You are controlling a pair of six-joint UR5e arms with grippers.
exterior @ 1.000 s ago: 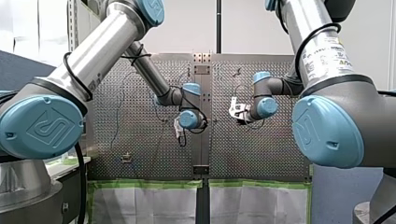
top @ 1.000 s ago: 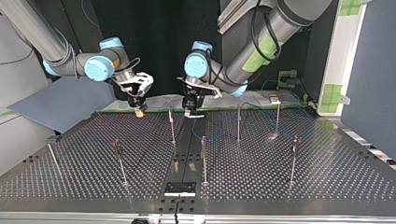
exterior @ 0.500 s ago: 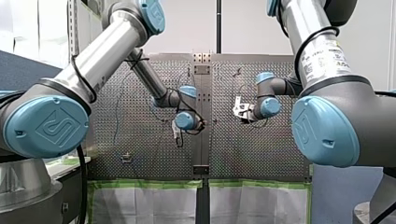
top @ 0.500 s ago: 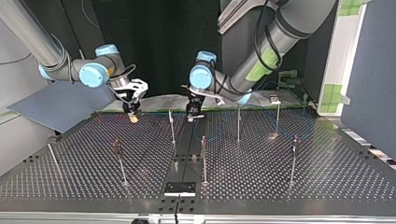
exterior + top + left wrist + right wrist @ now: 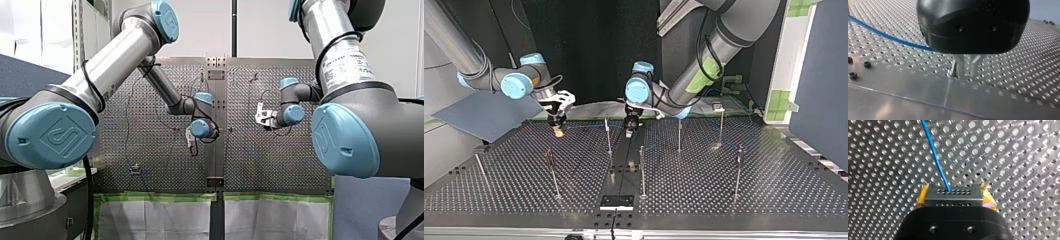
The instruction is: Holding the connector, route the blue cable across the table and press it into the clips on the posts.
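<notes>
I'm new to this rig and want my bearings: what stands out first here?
My right gripper clamps a grey connector between yellow pads, a blue cable running from it over the perforated table. My left gripper hangs low at the table's middle, among thin upright posts.

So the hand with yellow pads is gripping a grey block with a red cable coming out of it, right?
Not red: the cable is blue, as the right wrist view shows. My right hand with yellow pads does grip the grey block.
</notes>
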